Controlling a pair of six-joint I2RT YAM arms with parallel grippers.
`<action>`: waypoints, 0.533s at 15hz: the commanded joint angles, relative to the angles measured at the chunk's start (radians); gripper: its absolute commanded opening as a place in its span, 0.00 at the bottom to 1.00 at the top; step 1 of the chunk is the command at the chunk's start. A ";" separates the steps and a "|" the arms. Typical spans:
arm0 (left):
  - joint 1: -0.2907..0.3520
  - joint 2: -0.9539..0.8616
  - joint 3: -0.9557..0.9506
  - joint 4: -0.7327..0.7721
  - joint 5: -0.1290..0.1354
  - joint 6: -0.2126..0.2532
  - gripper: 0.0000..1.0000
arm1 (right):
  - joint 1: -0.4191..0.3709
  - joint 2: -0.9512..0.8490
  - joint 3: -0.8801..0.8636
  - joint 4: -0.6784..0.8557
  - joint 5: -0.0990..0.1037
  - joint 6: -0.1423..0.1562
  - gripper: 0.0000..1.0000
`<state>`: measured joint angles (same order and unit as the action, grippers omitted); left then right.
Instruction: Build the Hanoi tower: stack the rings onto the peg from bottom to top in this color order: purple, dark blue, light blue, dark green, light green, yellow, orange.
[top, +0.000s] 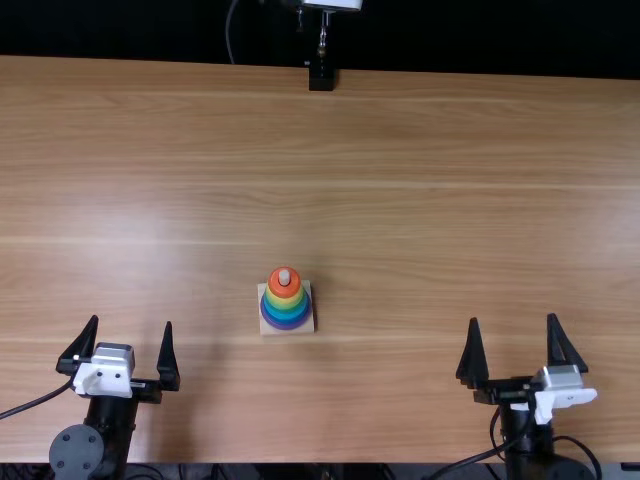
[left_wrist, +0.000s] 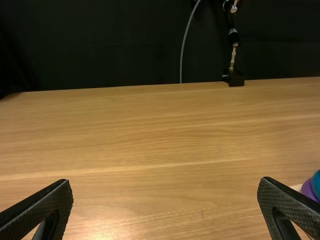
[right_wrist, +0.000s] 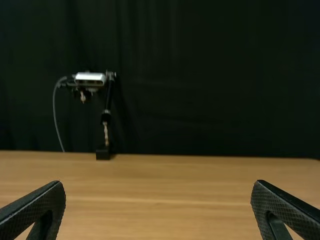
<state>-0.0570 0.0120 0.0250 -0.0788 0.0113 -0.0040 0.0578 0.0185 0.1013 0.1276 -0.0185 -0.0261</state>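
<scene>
Ring tower (top: 286, 303) — orange-topped, seemingly complete.

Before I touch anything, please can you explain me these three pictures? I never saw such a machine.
The machine is two black robot arms, each ending in a gripper with two flat fingers. The top view looks down from a fixed camera above the table's near edge; the other two come from cameras on the wrists, one per arm. On the wooden table lies a pale base with a peg. Colored rings are stacked around this peg, purple lowest, orange uppermost. The left gripper and the right gripper are both open and hold nothing.
</scene>
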 joint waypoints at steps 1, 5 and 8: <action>0.002 -0.012 -0.025 -0.006 0.005 0.006 1.00 | -0.006 -0.019 -0.041 0.000 -0.005 -0.001 1.00; 0.002 -0.012 -0.025 -0.006 0.005 0.006 1.00 | -0.006 -0.019 -0.083 -0.096 -0.004 0.004 1.00; 0.002 -0.012 -0.025 -0.006 0.005 0.006 1.00 | -0.010 -0.019 -0.084 -0.212 -0.005 -0.003 1.00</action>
<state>-0.0570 0.0120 0.0250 -0.0788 0.0113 -0.0044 0.0578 0.0071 0.0254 -0.0776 -0.0181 -0.0273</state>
